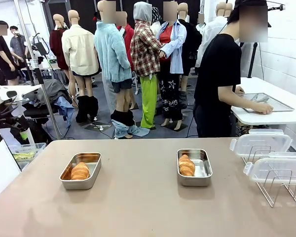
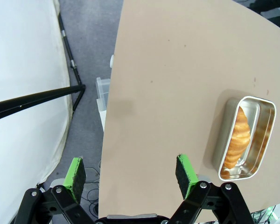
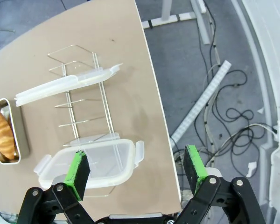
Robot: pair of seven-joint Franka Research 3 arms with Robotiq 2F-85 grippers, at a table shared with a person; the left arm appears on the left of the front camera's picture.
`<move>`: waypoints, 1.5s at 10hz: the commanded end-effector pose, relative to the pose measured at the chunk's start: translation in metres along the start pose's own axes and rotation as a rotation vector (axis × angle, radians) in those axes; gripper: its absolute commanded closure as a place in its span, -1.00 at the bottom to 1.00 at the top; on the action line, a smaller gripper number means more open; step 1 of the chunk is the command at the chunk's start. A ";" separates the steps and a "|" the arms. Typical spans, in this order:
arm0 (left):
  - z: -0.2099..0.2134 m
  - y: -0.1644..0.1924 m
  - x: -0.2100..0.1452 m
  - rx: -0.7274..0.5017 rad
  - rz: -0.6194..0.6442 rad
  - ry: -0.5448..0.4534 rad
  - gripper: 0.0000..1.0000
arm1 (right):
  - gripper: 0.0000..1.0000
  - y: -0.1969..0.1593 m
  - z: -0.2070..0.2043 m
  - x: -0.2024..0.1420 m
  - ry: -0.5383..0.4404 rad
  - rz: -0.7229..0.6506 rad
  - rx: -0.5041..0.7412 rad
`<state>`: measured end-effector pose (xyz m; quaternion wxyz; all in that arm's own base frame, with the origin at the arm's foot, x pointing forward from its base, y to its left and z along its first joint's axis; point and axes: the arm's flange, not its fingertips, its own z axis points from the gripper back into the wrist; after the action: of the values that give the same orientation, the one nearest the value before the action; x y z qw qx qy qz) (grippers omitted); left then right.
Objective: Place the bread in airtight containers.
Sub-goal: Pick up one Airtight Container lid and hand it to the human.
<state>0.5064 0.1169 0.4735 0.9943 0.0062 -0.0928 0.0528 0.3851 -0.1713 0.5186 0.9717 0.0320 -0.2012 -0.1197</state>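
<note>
Tan table (image 1: 138, 210), ridged bread (image 1: 80, 171), shiny steel tins (image 1: 79, 186)

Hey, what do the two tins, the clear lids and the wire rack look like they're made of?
Left tin and right tin: likely polished steel, their shiny walls mirror the bread. Lids: clear, faintly frosted plastic; the rack shows through. That rack: thin bright metal wire, it seems.

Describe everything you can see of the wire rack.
The rack is thin, shiny silver wire bent into upright loops. It stands upright on the tan table, close to the table's right edge. Two clear clip-on lids rest across its loops; nothing else touches it.
</note>
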 end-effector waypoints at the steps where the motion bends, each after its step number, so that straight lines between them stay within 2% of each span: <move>1: 0.001 0.000 -0.001 0.002 0.002 0.003 -1.00 | -1.00 0.003 0.000 -0.001 0.001 -0.017 -0.005; 15: 0.001 0.000 -0.001 0.002 0.002 0.003 -1.00 | -1.00 0.003 0.000 -0.001 0.001 -0.017 -0.005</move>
<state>0.5064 0.1169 0.4735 0.9943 0.0062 -0.0928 0.0529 0.3851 -0.1713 0.5186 0.9717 0.0320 -0.2012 -0.1197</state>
